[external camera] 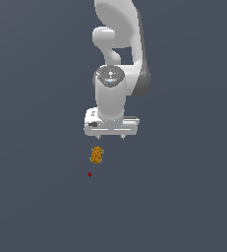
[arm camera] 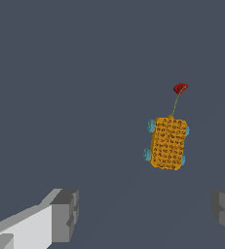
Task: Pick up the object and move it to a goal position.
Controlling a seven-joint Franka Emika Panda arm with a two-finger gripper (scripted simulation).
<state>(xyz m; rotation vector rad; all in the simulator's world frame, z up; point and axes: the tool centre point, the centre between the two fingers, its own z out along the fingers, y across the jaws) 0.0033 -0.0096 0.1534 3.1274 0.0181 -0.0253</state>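
The object, a small oblong orange-yellow block with dark speckles and teal edges (external camera: 97,155), lies on the dark surface just below my white gripper (external camera: 110,138) in the exterior view. In the wrist view the block (arm camera: 168,143) sits apart from my fingers, nearer the finger at the picture's right (arm camera: 224,208) than the other finger (arm camera: 65,215). The gripper (arm camera: 144,214) is open and empty, not touching the block. A tiny dark-red knob lies just beyond the block; it also shows in the wrist view (arm camera: 180,88), joined to the block by a thin line.
A plain dark grey-blue surface (external camera: 184,197) fills both views. The white arm (external camera: 117,59) rises above the gripper at the exterior view's top centre. No other objects show.
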